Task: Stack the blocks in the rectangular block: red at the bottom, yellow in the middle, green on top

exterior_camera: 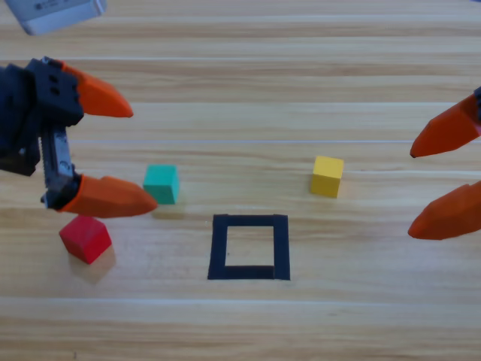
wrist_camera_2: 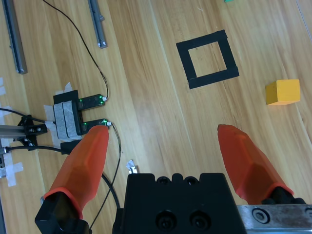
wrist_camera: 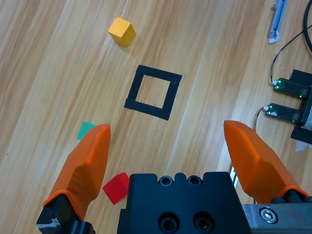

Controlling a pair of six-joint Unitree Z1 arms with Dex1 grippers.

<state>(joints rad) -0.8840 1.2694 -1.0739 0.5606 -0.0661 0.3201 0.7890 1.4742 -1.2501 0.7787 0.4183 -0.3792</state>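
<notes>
The blocks lie apart on the counter, none in the frame (exterior_camera: 249,247). The frame is flat black tape, near the middle of the counter toward its front edge, and only bare wood shows inside it.

The red block (exterior_camera: 86,238) sits toward the left edge, level with the frame. The green block (exterior_camera: 161,183) is a bit farther back, between the red block and the frame. The yellow block (exterior_camera: 328,176) is behind the frame and to its right.

The left pincer (exterior_camera: 143,158) is over the left side of the counter. It is wide open and holds nothing. One orange tip shows just beside the green block, and the red block is just in front of that tip. I cannot tell if the tip touches the green block.

The right pincer (exterior_camera: 410,194) is at the right edge. It is wide open too, holds nothing, and is well apart from the yellow block.
</notes>
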